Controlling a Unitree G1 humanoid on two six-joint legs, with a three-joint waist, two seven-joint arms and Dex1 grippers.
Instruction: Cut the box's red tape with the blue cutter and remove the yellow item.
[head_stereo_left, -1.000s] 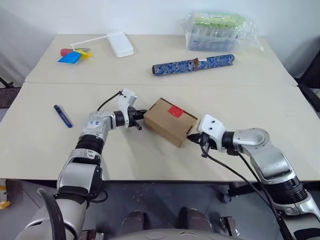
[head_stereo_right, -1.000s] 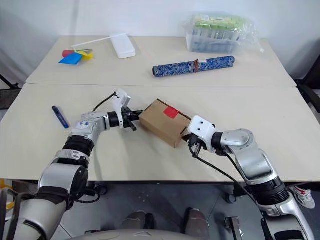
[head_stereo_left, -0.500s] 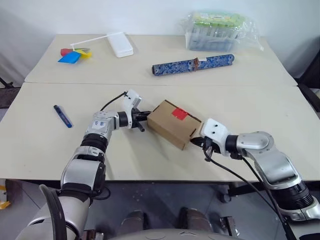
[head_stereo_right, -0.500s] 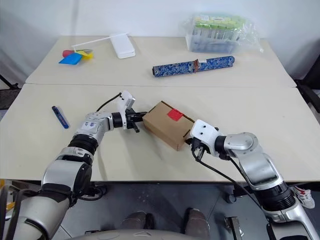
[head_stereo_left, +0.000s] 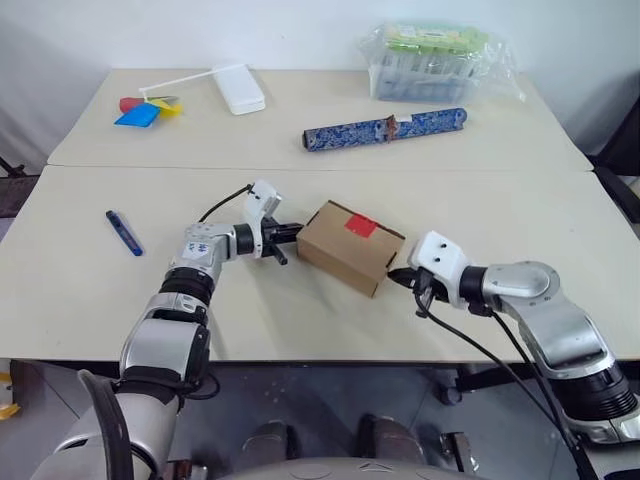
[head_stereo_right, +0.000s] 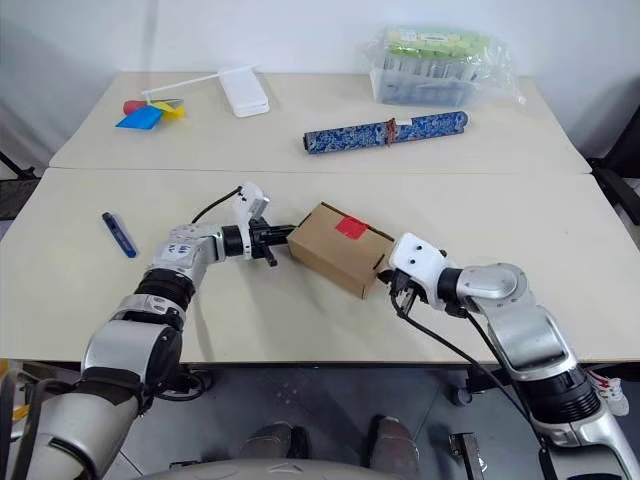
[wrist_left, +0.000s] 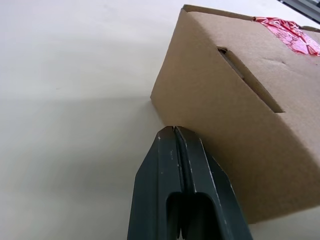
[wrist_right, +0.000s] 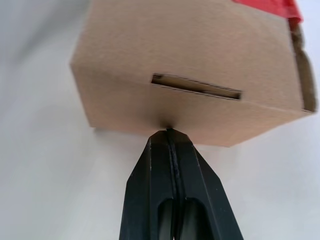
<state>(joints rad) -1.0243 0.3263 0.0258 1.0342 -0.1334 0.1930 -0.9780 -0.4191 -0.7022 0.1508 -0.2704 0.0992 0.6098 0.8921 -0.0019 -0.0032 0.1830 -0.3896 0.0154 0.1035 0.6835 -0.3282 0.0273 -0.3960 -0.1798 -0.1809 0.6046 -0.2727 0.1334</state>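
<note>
Both end effectors (wrist_left: 174, 131) (wrist_right: 167, 132) closed, empty, flanking box (head_stereo_left: 350, 247) on beige table (head_stereo_left: 300, 320).

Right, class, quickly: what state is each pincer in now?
Left pincer: shut, empty, tips against the box.
Right pincer: shut, empty, tips at the box.

You have the box (head_stereo_left: 350, 246) hemmed in from both ends: the left gripper (head_stereo_left: 290, 233) and the right gripper (head_stereo_left: 397, 277), both closed, press against it. Open table (head_stereo_left: 300, 330) lies in front of and behind it. The cutter (head_stereo_left: 125, 231) lies well apart to the left, nothing around it.
</note>
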